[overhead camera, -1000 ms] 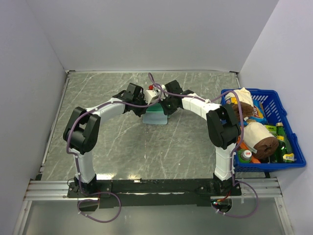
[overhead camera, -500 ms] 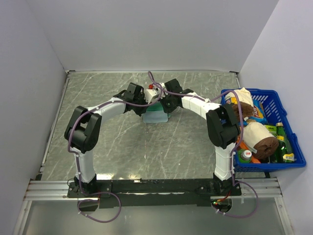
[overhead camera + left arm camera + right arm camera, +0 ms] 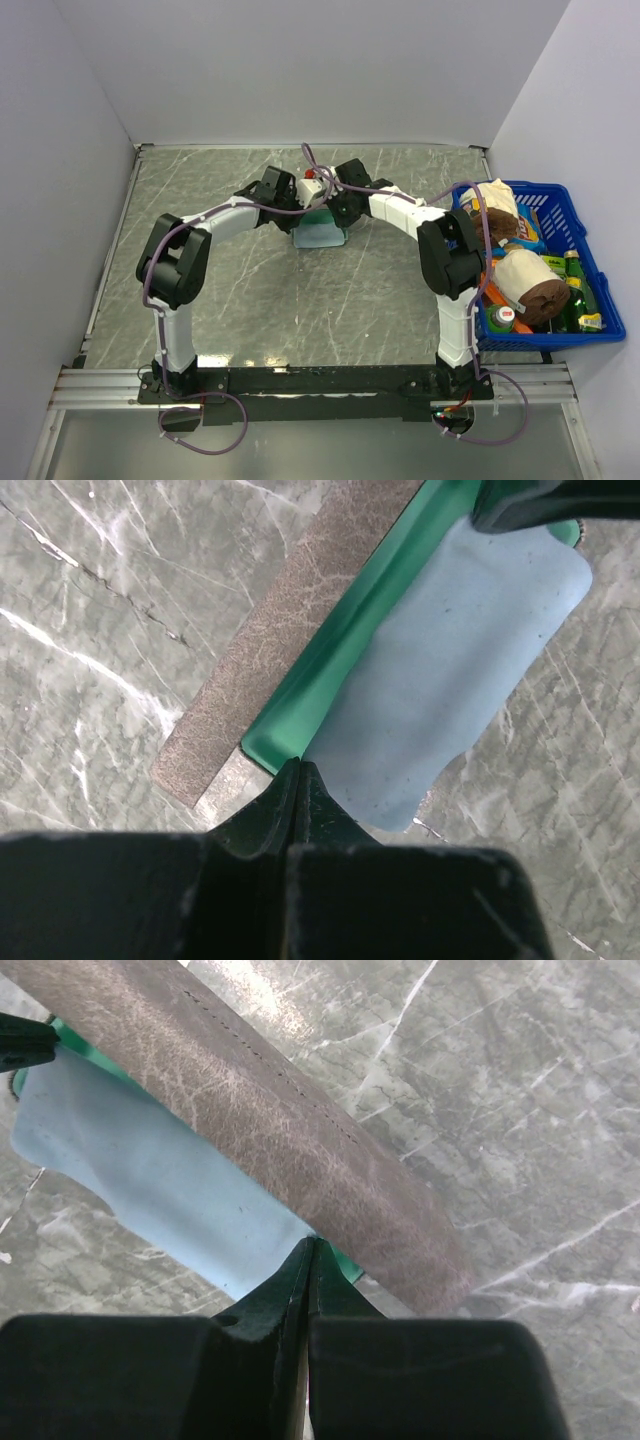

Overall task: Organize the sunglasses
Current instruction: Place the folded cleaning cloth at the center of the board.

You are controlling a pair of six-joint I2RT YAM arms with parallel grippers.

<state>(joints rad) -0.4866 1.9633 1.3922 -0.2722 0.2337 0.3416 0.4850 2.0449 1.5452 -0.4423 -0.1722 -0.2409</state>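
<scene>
Wrist views, close in: a flat grey-brown leather-look rectangular case (image 3: 270, 650) lies open on the tabletop (image 3: 220, 290). It shows a bright green lining (image 3: 330, 670), and a light blue soft cloth (image 3: 450, 670) is spread over that lining.
- Left tool (image 3: 298, 772): black fingers closed to a thin seam. The tips are on one corner of the cloth where it meets the green lining, and they appear to nip it.
- Right tool (image 3: 311, 1250): closed the same way, on the cloth's edge at the far end of the case.
- Each wrist view catches the other tool's dark finger at the frame edge.

Top view adds what the wrist views lack. Both arms arch inward and meet over the case at mid-tabletop, towards the far side. From there the case is mostly covered by the wrists, and only the pale blue patch and a strip of green lining show.

The sunglasses appear in no view, so I cannot tell where they lie.

Surface and room:
- The tabletop is grey-green marbled stone with white veins.
- Plain white walls stand on three sides.
- A metal rail runs along the near edge under the arm bases.

Container: a blue plastic slatted basket (image 3: 545, 187) sits at the right edge. It is crowded with two beige rolls with brown ends (image 3: 530, 280), green bottles (image 3: 575, 272) and a blue-and-yellow packet (image 3: 528, 232).
</scene>
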